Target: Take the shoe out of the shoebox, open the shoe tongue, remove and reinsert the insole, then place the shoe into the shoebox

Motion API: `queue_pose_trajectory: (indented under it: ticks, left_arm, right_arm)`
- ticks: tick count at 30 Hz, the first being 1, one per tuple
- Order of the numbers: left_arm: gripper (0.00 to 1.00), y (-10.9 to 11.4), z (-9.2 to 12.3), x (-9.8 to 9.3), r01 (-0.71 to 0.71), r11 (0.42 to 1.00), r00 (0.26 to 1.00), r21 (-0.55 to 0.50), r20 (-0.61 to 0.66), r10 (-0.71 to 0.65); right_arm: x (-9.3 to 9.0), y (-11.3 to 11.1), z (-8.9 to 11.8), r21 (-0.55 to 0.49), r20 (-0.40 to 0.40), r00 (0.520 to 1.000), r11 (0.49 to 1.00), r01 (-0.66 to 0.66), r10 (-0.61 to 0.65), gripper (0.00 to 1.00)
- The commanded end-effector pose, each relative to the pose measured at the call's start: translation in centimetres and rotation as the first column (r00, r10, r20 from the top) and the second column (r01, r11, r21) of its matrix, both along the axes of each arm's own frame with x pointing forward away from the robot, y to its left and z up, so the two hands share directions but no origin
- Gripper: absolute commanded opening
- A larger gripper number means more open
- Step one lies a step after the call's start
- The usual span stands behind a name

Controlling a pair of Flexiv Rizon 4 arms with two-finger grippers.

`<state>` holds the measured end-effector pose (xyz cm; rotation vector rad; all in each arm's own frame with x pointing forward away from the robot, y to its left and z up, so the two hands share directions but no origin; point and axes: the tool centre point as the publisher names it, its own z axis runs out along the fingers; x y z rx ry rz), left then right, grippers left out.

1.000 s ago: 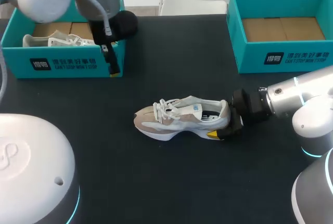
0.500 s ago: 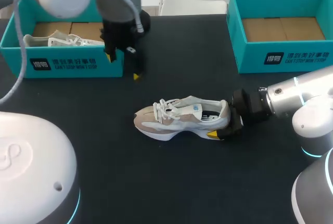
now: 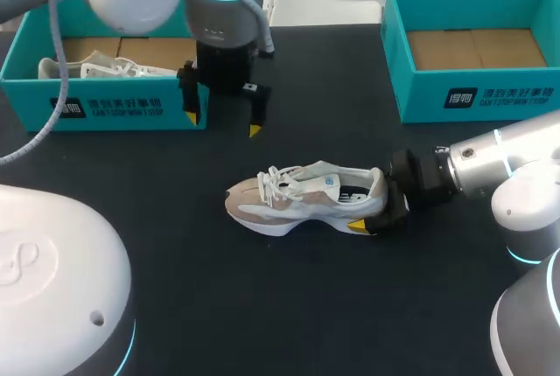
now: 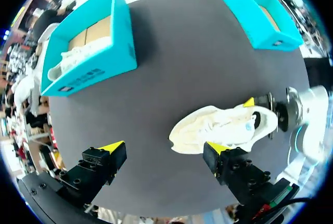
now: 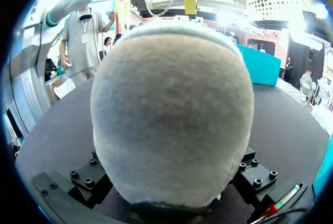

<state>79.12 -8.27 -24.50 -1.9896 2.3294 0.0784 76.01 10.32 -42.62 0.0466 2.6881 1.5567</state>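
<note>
on the table (image 3: 350,114), shoe (image 3: 297,203) heel-first in the clenched right hand (image 3: 378,205), left hand (image 3: 221,122) released near the shoebox (image 3: 105,107)

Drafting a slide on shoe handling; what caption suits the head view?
Right gripper holds the shoe by its heel on the table while the open left gripper hovers nearby.

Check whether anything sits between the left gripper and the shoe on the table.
Nothing visible does. The left gripper hangs open beside the left shoebox, and only bare table lies between it and the shoe. The right gripper is at the shoe's heel, off that path.
</note>
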Motion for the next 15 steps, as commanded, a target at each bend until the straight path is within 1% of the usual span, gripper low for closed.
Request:
queue_pose_trajectory:
  ticks: [1,3,4,6,8,13,15]
  left_arm:
    - [1.00,-0.5,-0.7,-0.6,-0.544,0.838,0.837,-0.039,0.044,0.545]
    - [1.00,-1.9,-1.5,-1.7,-0.545,0.837,0.835,-0.049,0.051,0.547]
    - [1.00,-2.4,-1.8,-2.1,-0.550,0.833,0.833,-0.061,0.032,0.553]
    - [1.00,-3.5,-2.4,-3.0,-0.529,0.847,0.845,-0.059,0.059,0.532]
    - [1.00,-4.4,-2.9,-3.7,-0.500,0.865,0.863,-0.055,0.055,0.502]
    - [1.00,-6.4,-4.0,-4.5,-0.455,0.889,0.886,-0.055,0.069,0.458]
    - [1.00,-7.0,-4.4,-4.6,-0.424,0.903,0.903,-0.060,0.050,0.427]
  right_arm:
    - [-0.1,0.3,-0.4,-0.004,0.000,1.000,1.000,0.002,-0.002,0.00]
    - [-0.1,0.3,-0.4,-0.004,0.000,1.000,1.000,0.002,-0.002,0.00]
    - [-0.1,0.3,-0.4,-0.004,0.000,1.000,1.000,0.002,-0.002,0.00]
    - [-0.1,0.3,-0.4,-0.004,0.000,1.000,1.000,0.002,-0.002,0.00]
    - [-0.1,0.3,-0.4,-0.004,0.000,1.000,1.000,0.002,-0.002,0.00]
    - [-0.1,0.3,-0.4,-0.004,0.000,1.000,1.000,0.002,-0.002,0.00]
    - [-0.1,0.3,-0.4,-0.004,0.000,1.000,1.000,0.002,-0.002,0.00]
